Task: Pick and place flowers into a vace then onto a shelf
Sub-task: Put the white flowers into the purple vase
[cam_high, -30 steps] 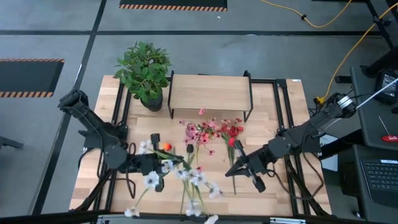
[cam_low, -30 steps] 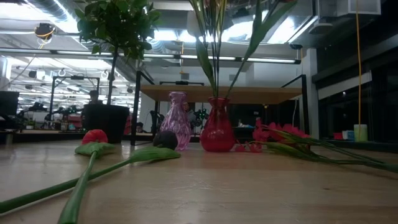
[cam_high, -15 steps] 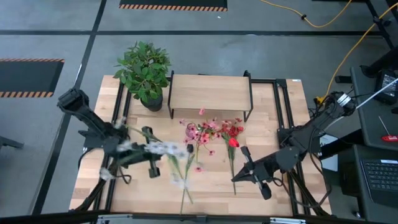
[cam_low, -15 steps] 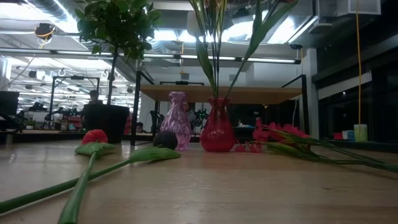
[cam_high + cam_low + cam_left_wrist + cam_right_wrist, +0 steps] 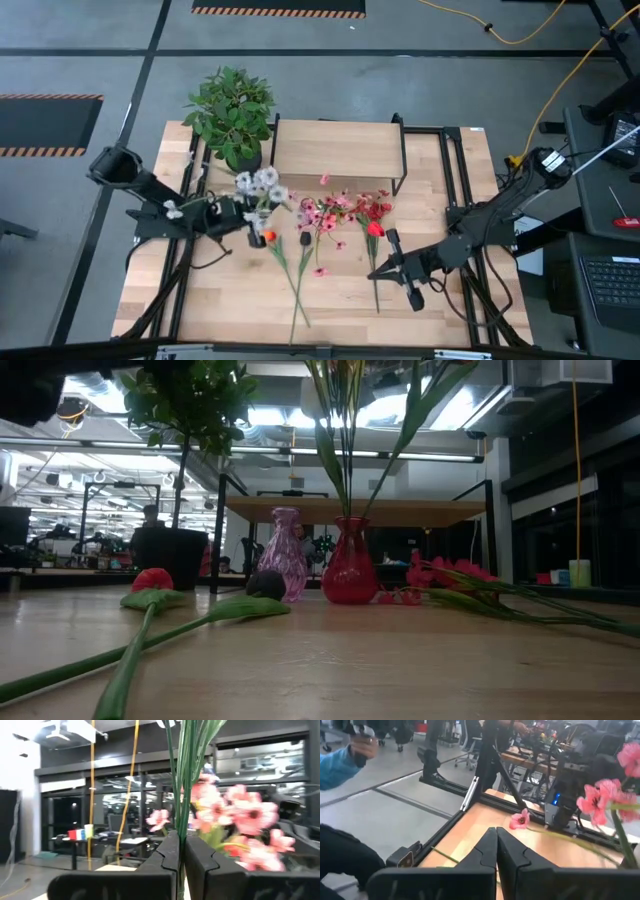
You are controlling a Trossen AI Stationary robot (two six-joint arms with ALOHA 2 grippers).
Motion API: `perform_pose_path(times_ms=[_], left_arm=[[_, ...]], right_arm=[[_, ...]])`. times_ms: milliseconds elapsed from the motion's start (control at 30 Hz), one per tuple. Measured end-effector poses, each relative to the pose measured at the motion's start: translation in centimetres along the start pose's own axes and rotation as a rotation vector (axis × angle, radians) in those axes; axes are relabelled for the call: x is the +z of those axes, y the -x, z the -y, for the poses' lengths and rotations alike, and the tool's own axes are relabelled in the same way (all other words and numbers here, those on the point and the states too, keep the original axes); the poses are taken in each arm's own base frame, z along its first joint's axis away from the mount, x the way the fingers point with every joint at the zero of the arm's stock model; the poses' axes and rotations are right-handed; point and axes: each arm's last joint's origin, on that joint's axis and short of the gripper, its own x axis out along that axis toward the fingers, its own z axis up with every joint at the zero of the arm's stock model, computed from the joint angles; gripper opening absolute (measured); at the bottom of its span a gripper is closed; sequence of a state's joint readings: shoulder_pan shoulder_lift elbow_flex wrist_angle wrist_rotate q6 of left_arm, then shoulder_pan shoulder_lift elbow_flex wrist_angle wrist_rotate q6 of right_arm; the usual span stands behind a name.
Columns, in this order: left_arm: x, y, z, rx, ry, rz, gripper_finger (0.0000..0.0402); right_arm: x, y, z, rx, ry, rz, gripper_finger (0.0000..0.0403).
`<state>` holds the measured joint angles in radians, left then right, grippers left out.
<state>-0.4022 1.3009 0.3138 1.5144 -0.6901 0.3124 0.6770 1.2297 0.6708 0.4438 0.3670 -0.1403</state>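
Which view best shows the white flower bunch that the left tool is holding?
The high view: the white flowers show whole, held up by the left tool near the potted plant. The left wrist view shows only their green stems pinched between the fingers. The low and right wrist views miss them.

Open-plan lab, desks (image 5: 60, 565), ceiling ducts (image 5: 60, 380)

The table (image 5: 240, 300) is of light wood. On it stand a small shelf (image 5: 337, 148) on black legs, a potted plant (image 5: 233, 118) beside the shelf, and two vases (image 5: 349, 565). Loose flowers (image 5: 335, 212) lie on the table in front of the shelf.
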Motion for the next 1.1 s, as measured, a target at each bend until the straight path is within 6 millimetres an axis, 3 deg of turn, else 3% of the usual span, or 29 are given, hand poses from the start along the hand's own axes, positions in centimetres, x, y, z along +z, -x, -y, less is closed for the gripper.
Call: perform_pose_path(times_ms=[233, 400, 767, 1100], left_arm=[[-1.4, -1.5, -2.1, 0.152, 0.064, -0.028, 0.0004], [-2.2, -2.0, -2.7, 0.157, 0.078, -0.037, 0.0005], [-4.3, -4.6, -1.6, 0.188, 0.0, -0.085, 0.0004], [-6.7, -4.5, -1.3, 0.235, -0.031, -0.164, 0.0005]], right_arm=[[-1.1, 0.1, 0.8, -0.041, -0.032, 0.043, 0.0004], [-1.1, 0.0, 1.2, -0.054, -0.05, 0.039, 0.0005], [-1.3, -0.1, 1.2, -0.052, -0.049, 0.026, 0.0006], [-1.5, -0.1, 1.1, -0.047, -0.043, 0.0, 0.0006]])
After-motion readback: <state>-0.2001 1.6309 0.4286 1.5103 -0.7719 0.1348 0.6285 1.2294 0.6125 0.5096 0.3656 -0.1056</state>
